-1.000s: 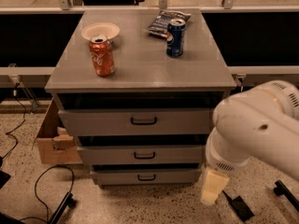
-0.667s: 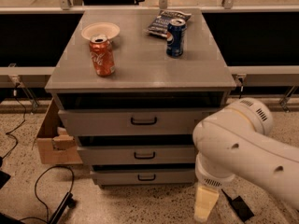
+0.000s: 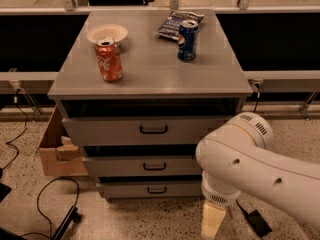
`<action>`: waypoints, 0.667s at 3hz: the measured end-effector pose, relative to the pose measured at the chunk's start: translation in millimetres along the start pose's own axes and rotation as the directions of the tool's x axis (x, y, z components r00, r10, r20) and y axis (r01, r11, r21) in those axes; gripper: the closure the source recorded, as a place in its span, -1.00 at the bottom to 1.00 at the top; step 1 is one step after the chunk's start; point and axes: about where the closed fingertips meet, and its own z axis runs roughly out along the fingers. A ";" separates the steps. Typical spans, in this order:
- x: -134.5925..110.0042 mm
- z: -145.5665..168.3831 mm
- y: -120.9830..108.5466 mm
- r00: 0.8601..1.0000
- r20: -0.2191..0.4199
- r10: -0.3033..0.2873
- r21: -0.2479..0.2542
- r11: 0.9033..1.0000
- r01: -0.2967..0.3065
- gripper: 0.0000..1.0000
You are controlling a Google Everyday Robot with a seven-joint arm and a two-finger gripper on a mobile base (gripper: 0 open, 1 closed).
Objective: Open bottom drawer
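Bottom drawer, lowest of three in the grey cabinet, appears shut. Gripper hangs near the floor, beside the drawer's right end; its grip state cannot be told.

Coca-Cola script (faint) on red can

White, smooth-shelled robot arm
Bulbous joints, dark screw holes, slotted vent patches; the cream gripper hangs low over the floor.
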 end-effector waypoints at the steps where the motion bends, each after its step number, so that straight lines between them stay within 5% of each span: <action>1: -11.7 55.9 18.1 1.000 -0.013 -0.021 -0.044 0.999 0.021 -1.00; 2: -21.9 110.5 31.7 0.999 -0.004 -0.051 -0.071 0.996 0.050 -1.00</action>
